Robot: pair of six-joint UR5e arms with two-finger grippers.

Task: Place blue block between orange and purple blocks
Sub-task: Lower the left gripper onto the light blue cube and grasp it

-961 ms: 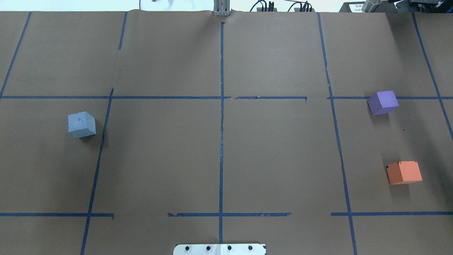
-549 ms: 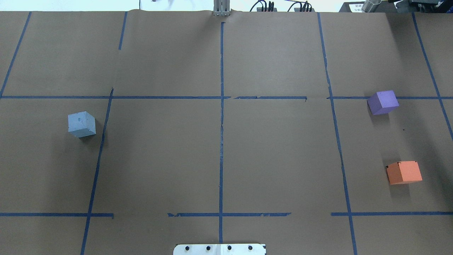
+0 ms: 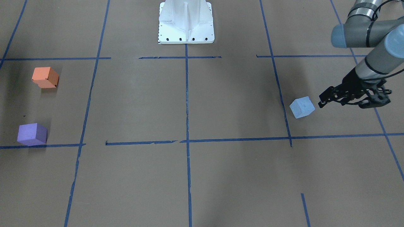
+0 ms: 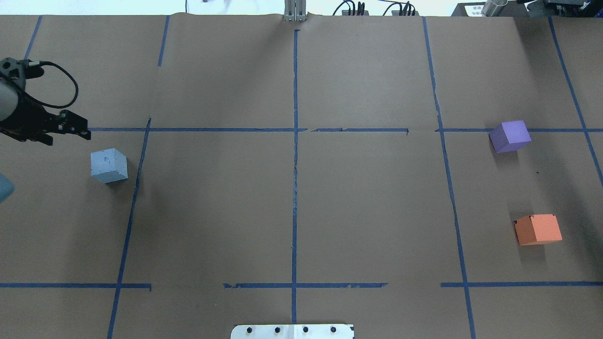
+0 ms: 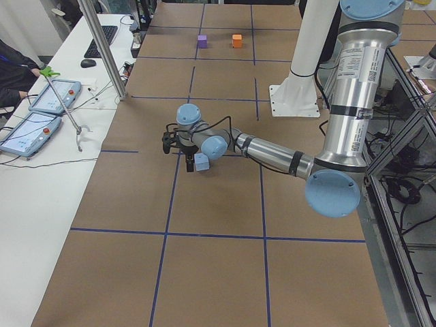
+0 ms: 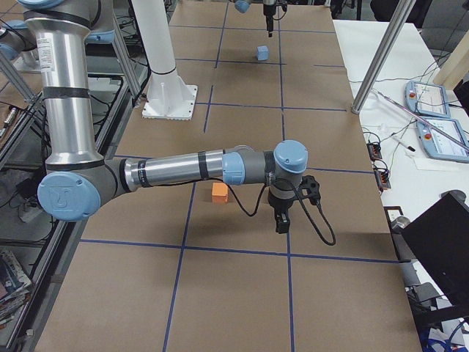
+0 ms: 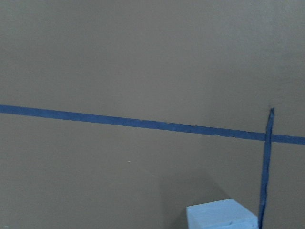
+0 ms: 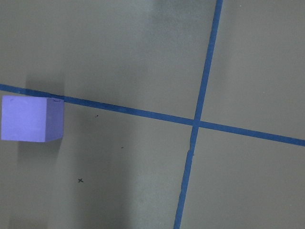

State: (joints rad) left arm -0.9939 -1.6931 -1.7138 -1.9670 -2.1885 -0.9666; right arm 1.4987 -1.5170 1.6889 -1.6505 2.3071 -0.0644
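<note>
The blue block (image 4: pixel 109 165) sits on the brown paper on the table's left side; it also shows in the front view (image 3: pixel 302 107) and at the bottom edge of the left wrist view (image 7: pixel 221 215). My left gripper (image 4: pixel 88 131) hovers just beyond and left of it, apart from it, fingers apparently open and empty. The purple block (image 4: pixel 510 136) and the orange block (image 4: pixel 538 229) sit far right with a gap between them. My right gripper (image 6: pixel 282 224) hangs near the orange block (image 6: pixel 220 192); I cannot tell whether it is open or shut.
Blue tape lines (image 4: pixel 295 188) divide the paper into squares. The white robot base (image 3: pixel 186 22) stands at the table's near middle edge. A side table with tablets (image 5: pixel 41 102) and a metal post (image 5: pixel 102 48) lie beyond the far edge.
My left arm and gripper have come into the overhead view from the left edge, towards the blue block. None of the three blocks has moved.
</note>
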